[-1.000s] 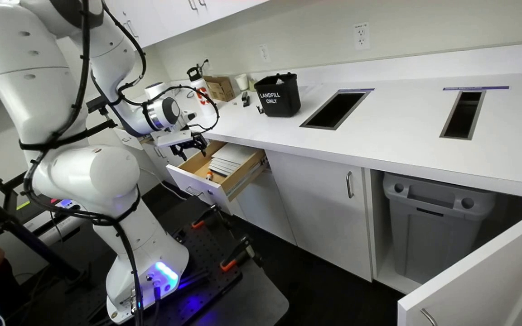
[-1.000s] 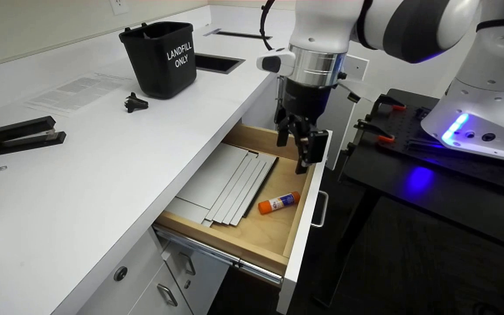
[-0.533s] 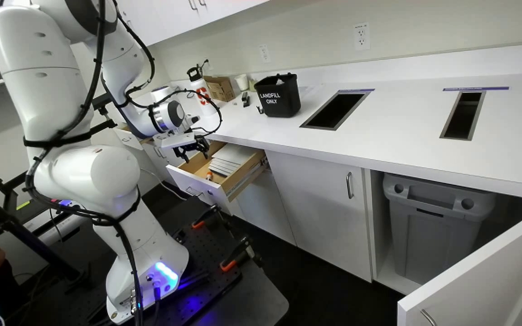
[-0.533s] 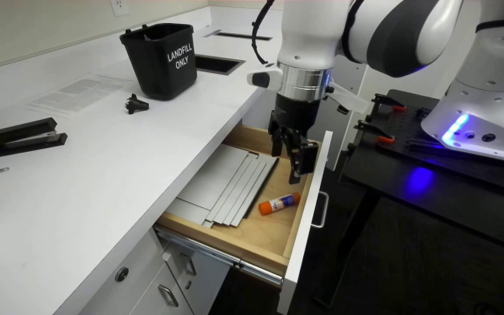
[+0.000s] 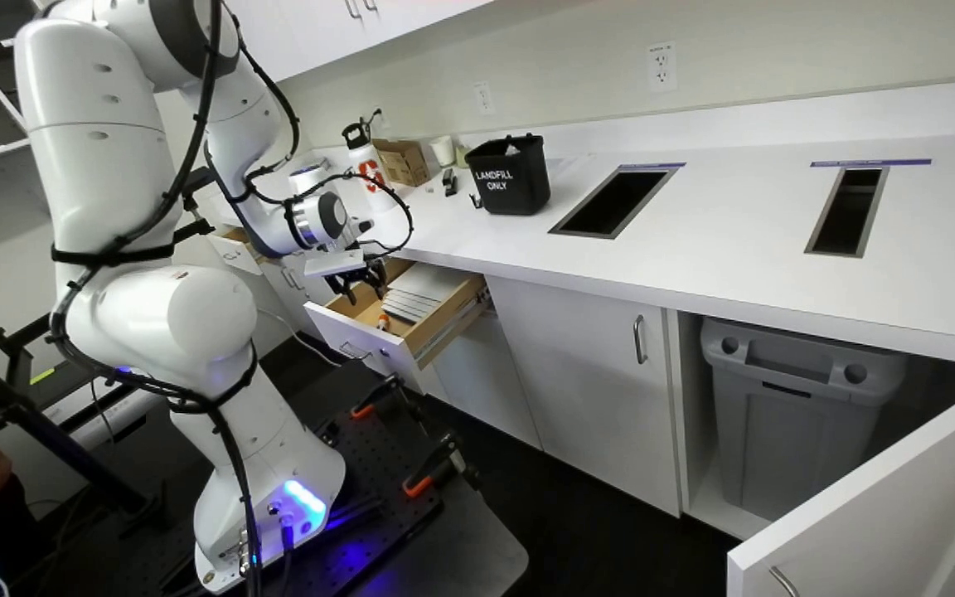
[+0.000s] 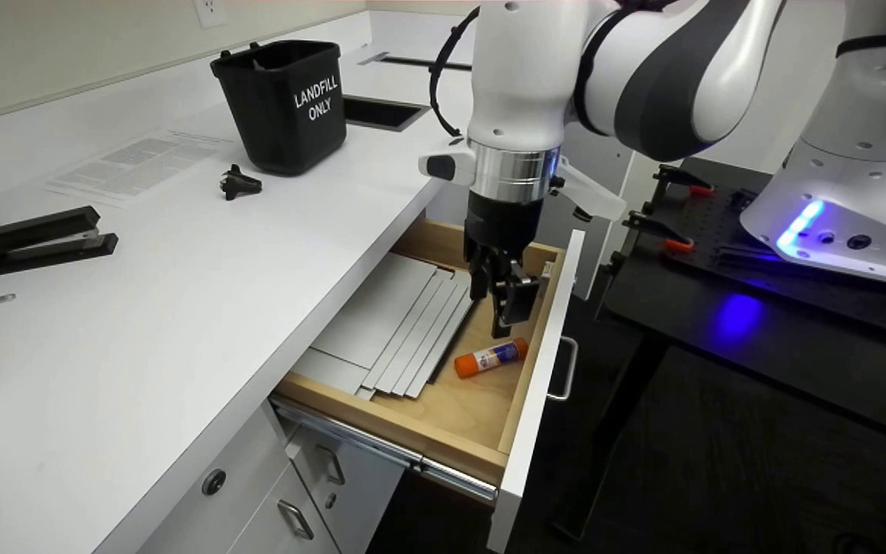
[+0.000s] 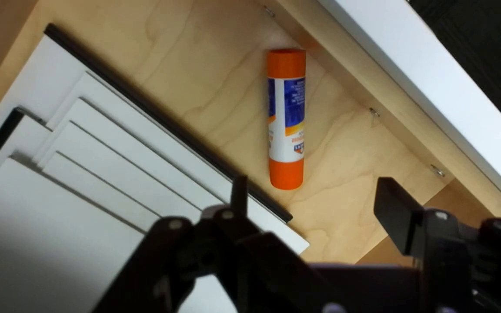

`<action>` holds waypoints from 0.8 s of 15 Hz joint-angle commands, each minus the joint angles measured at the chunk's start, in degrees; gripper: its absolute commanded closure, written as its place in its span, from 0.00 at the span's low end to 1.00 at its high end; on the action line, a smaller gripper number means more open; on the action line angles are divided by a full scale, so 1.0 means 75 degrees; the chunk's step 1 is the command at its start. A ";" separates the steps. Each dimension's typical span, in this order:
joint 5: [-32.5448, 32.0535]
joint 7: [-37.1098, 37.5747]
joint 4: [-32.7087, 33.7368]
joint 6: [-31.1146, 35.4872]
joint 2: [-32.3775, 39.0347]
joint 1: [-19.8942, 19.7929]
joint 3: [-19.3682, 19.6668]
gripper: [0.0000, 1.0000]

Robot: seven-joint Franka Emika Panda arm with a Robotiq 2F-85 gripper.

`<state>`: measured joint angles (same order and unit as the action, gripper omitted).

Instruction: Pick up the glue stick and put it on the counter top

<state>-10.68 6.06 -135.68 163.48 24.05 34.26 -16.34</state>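
Note:
The glue stick (image 6: 491,357) is orange at both ends with a white and blue label. It lies on the floor of the open wooden drawer (image 6: 397,425), near the drawer front. In the wrist view the glue stick (image 7: 286,119) lies lengthwise ahead of the fingertips. My gripper (image 6: 491,312) is open and empty above the drawer, apart from the glue stick. In the wrist view the gripper (image 7: 313,194) has its fingers wide apart. The glossy white counter top (image 6: 220,292) runs beside and above the drawer; it also shows in an exterior view (image 5: 734,224).
Flat grey-white panels (image 6: 381,323) fill the drawer's inner side. On the counter stand a black landfill bin (image 6: 285,108), a stapler (image 6: 28,242), a staple remover (image 6: 240,182) and a white bottle (image 5: 370,170). A cabinet door (image 5: 875,497) stands open. Clamps (image 6: 654,223) sit on the robot's black table.
My gripper has moved down and sideways over the drawer, closer to the glue stick, staying open. The glue stick and drawer have not moved.

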 commanded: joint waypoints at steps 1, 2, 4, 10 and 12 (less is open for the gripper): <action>-0.0085 0.0063 0.0438 -0.0044 0.0574 0.0179 0.0155 0.21; -0.0076 0.0055 0.0502 -0.0052 0.0681 0.0206 0.0175 0.18; -0.0077 0.0033 0.0631 -0.0023 0.0908 0.0272 0.0242 0.21; -0.0122 0.0027 0.1015 0.0153 0.1449 0.0538 0.0588 0.25; -0.0114 0.0014 0.1123 0.0203 0.1606 0.0591 0.0695 0.25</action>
<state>-10.68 5.98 -129.04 163.68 34.16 37.40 -12.84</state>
